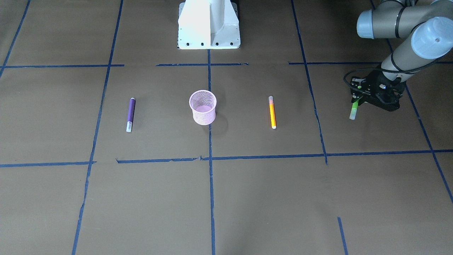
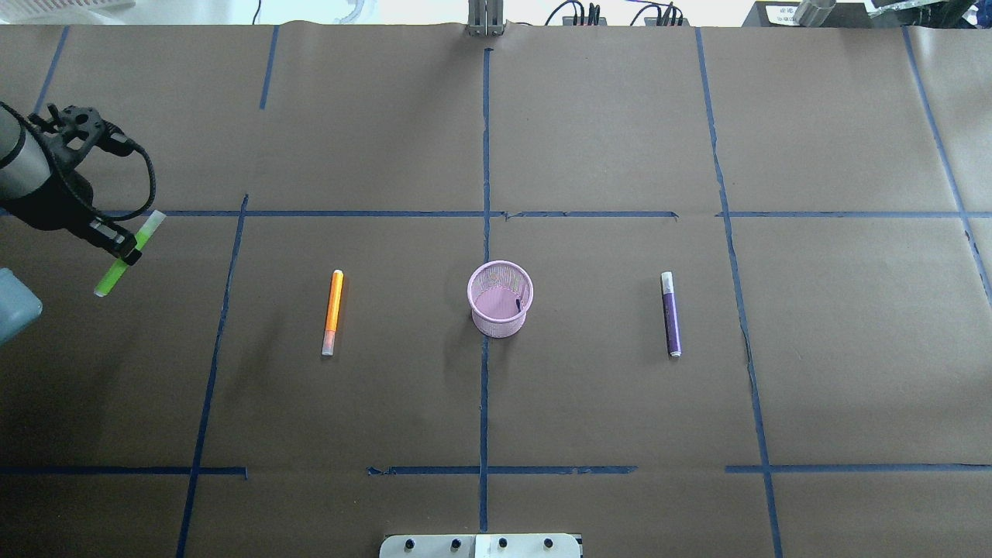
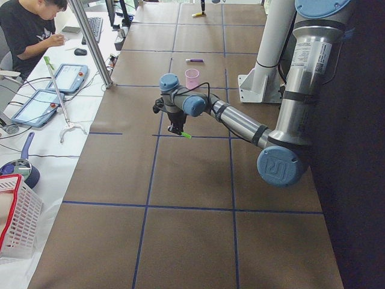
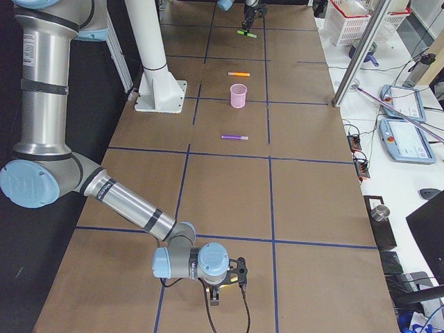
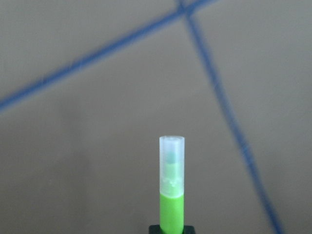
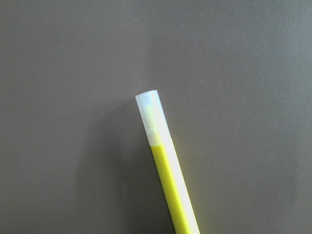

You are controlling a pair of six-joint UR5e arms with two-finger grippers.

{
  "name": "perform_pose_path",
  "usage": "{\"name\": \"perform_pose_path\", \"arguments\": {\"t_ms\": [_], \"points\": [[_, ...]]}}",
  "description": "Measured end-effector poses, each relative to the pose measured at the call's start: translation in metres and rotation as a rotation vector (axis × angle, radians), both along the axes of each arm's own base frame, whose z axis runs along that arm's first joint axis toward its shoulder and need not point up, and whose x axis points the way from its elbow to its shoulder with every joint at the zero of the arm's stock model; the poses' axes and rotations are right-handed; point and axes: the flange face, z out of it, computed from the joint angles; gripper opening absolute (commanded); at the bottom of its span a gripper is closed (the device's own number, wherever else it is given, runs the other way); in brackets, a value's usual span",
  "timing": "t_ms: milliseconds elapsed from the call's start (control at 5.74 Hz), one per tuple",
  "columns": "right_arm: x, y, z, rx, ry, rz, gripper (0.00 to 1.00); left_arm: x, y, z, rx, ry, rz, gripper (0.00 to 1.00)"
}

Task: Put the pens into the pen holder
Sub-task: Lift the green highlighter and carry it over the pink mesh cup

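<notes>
The pink mesh pen holder (image 1: 202, 109) (image 2: 500, 306) stands upright at the table's middle. An orange pen (image 1: 272, 112) (image 2: 333, 310) lies on the robot's left of it. A purple pen (image 1: 130, 114) (image 2: 670, 314) lies on its right. My left gripper (image 1: 356, 101) (image 2: 128, 252) is shut on a green pen (image 1: 353, 112) (image 5: 171, 209) and holds it above the table, far left of the holder. My right gripper (image 4: 216, 295) hangs low over the table's right end; it is open. A yellow pen (image 6: 170, 180) shows in the right wrist view.
The white robot base (image 1: 208, 24) stands at the table's near edge behind the holder. Blue tape lines cross the brown paper. Off the table, an operator's desk with tablets (image 3: 57, 84), a metal pole (image 3: 90, 42) and a white basket (image 3: 18, 217) stand by the far edge.
</notes>
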Motion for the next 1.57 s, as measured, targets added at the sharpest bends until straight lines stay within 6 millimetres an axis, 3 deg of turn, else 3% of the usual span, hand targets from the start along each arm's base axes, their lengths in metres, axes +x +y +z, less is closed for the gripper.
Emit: {"name": "perform_pose_path", "arguments": {"t_ms": [523,1045,1394,1568], "points": [[-0.003,0.0,0.002,-0.006,0.003,-0.009,1.0,0.026,-0.037,-0.108,0.054,0.067,-0.036,0.0],[-0.012,-0.015,0.005,-0.006,0.015,-0.032,1.0,0.052,-0.052,-0.191,0.036,0.14,-0.109,0.0],[-0.012,-0.017,0.005,-0.008,0.015,-0.033,1.0,0.088,-0.046,-0.229,0.07,0.223,-0.105,0.0],[-0.013,-0.017,0.005,-0.008,0.013,-0.032,1.0,0.122,-0.042,-0.233,0.113,0.301,-0.11,0.0]]}}
